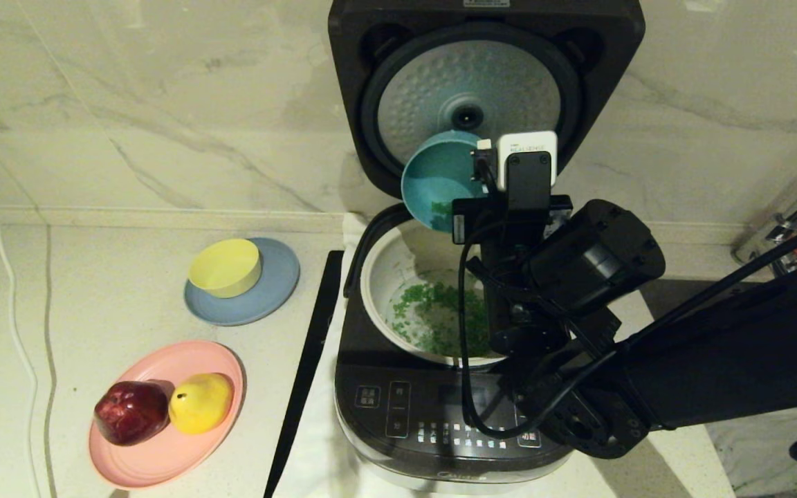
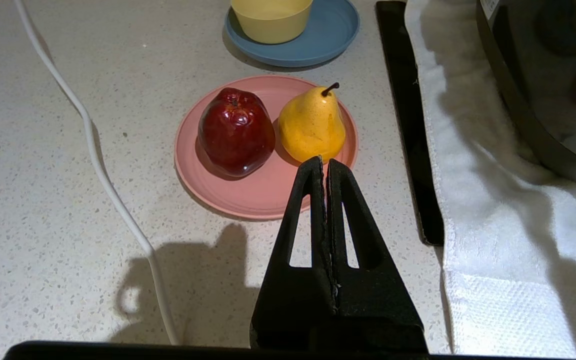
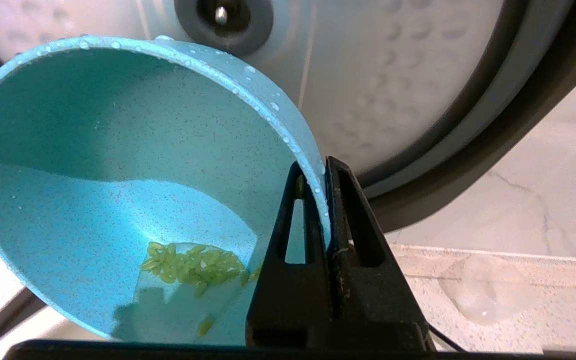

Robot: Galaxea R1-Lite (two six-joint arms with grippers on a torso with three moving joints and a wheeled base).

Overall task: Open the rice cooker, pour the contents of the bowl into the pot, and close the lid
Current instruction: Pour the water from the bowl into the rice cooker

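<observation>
The dark grey rice cooker stands in front of me with its lid swung up, silver inner plate facing out. My right gripper is shut on the rim of the teal-blue bowl, holding it tipped on edge over the back of the cream-white pot. Green contents lie spread in the pot. A small clump of contents clings inside the bowl. My left gripper is shut and empty, high over the counter on the pink plate's side.
Left of the cooker, a yellow bowl sits on a blue plate. The pink plate carries a red apple and a yellow pear. A black strip edges the white towel. A white cable crosses the counter.
</observation>
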